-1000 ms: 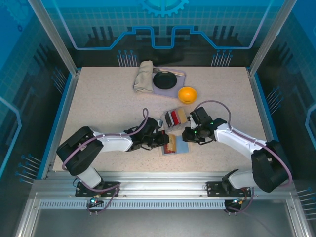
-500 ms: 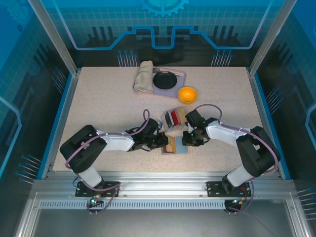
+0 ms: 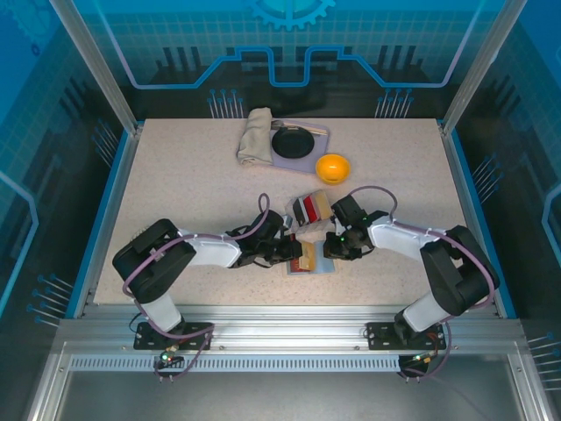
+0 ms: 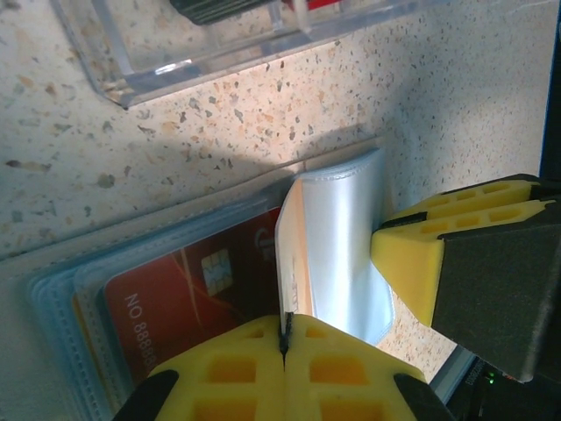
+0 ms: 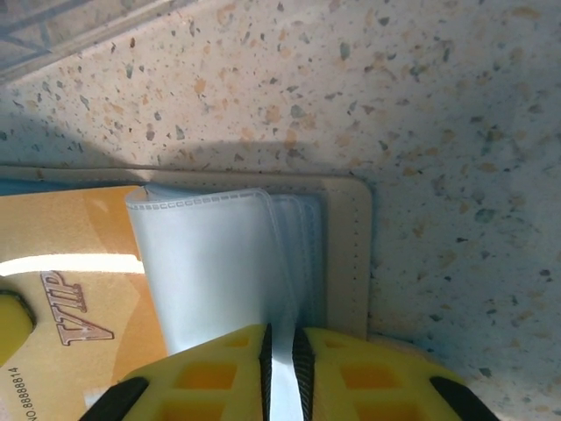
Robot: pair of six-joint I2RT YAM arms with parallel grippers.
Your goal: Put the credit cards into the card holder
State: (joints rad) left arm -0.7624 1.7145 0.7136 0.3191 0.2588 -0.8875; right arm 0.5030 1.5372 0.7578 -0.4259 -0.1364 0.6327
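At a clear sleeve of the card holder, the right gripper has its yellow fingers slightly apart at the bottom centre of its wrist view. The thin leaf shows through the narrow slit between them and stands above the holder's beige stitched rim. At the left of that frame a gold card printed "VIP" lies in the holder, under and beside the lifted sleeve. In the left wrist view the same sleeve rises at centre, with one of the right gripper's yellow fingers pressed against its right side. The left gripper sits at the bottom edge with its fingers squeezed flat together. The sleeve's edge seems to run down to the seam between them, though whether anything is nipped there cannot be told. A red card with a chip lies in the holder's stacked pockets at lower left. From the top camera the two grippers meet over the open holder just below centre of the table — left gripper on its left, right gripper on its right. Directly above them stands a clear box of upright cards. Farther up are an orange bowl, a black pan and a folded cloth.
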